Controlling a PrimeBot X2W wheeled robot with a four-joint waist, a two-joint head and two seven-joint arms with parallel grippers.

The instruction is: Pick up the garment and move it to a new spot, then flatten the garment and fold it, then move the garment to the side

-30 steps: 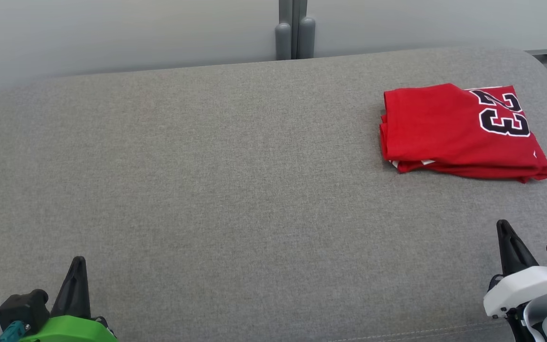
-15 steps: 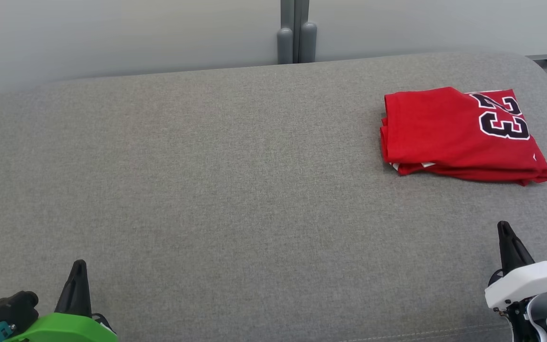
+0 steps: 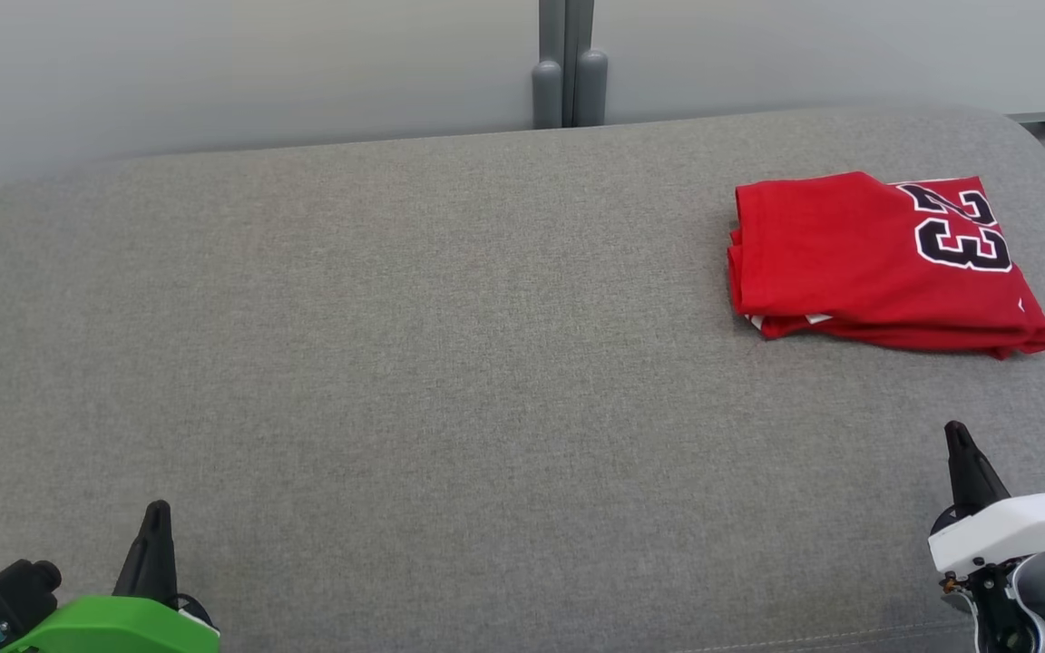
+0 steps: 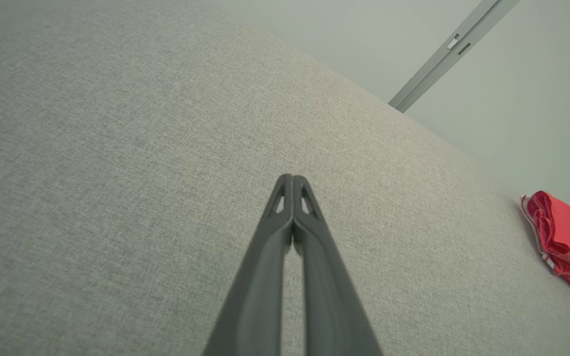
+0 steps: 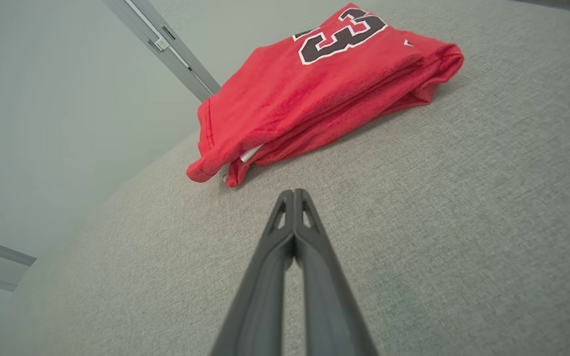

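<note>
Folded red garment (image 3: 885, 263) on grey cushion (image 3: 450, 363), your right wrist view adds its layered edges, left gripper (image 4: 292, 179) and right gripper (image 5: 294, 193) pinched together, empty

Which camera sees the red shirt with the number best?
The head view: the whole folded red shirt, number 23 on top. The right wrist view shows its layers up close. The left wrist view catches one edge.

The red cloth garment (image 3: 876, 263) lies on matt, coarse-woven grey upholstery (image 3: 450, 363).
</note>
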